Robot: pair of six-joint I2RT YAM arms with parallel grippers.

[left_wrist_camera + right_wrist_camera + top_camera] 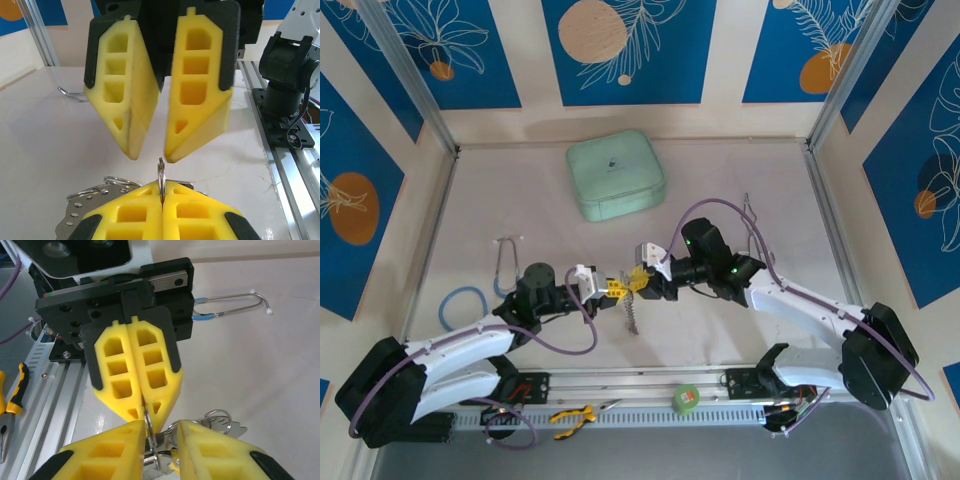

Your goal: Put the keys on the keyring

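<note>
Closest to you, on the rail at the near edge, lie yellow-handled pliers (572, 418) and a green tape roll (687, 398). Beyond them your two arms reach inward and meet nose to nose over the middle of the worktop (700, 340). Your left hand (162, 195) is fully closed, its yellow fingertips pinching the thin silver keyring (161, 176), which stands upright and edge-on out of the seam between them. Your right hand (152, 152) faces it from just beyond with its jaws a little apart, the tips hanging just above the top of the ring; the gap between those tips looks empty, so it has hold of nothing that you can see. A flat silver metal piece with a notched, holed edge dangles from the meeting point down toward the worktop. The keys (236, 430) sit in a silver bunch with small split rings just beside and below the clamped ring, under your right fingers. Farther left lie a blue cord loop (443, 306) and a stethoscope (206, 316). At the far end, well apart from both hands, rests the mint-green case (616, 176).
</note>
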